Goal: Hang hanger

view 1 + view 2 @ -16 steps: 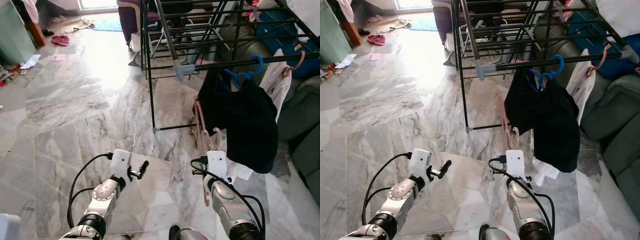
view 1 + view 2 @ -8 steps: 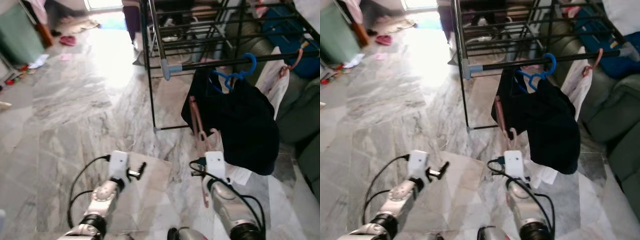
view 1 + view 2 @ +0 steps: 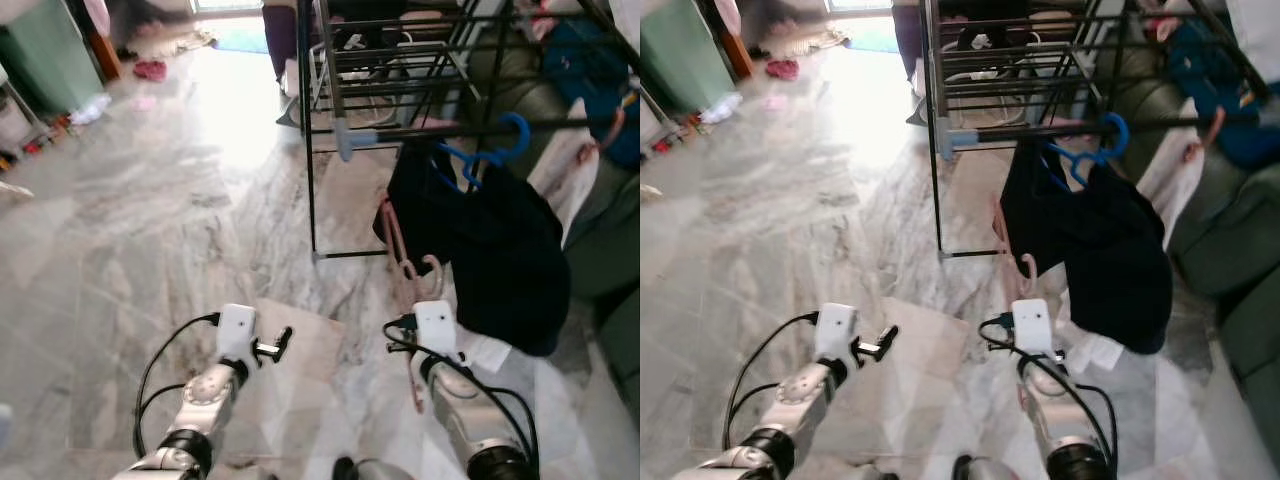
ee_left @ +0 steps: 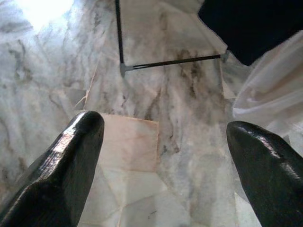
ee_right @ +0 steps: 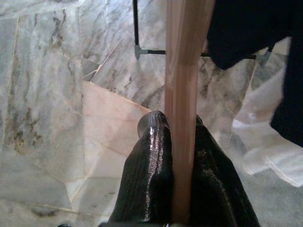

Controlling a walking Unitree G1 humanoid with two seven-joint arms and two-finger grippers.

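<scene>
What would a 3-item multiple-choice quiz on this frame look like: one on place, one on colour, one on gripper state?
1. Where does the black garment hang?
A. on the rack's rail
B. on the floor
C. from the left gripper

2. What colour is the hanger that carries it?
A. pink
B. blue
C. white

3. How is the right gripper?
A. open and empty
B. shut on the pink hanger
C. shut on the black garment

Answers:
1 A: the blue hook sits over the black rail, with the garment draped below it.
2 B: the hook and shoulder above the garment are blue.
3 B: the right wrist view has both black fingers pressed against the pink bar; the left gripper stands open over the marble floor.
</scene>
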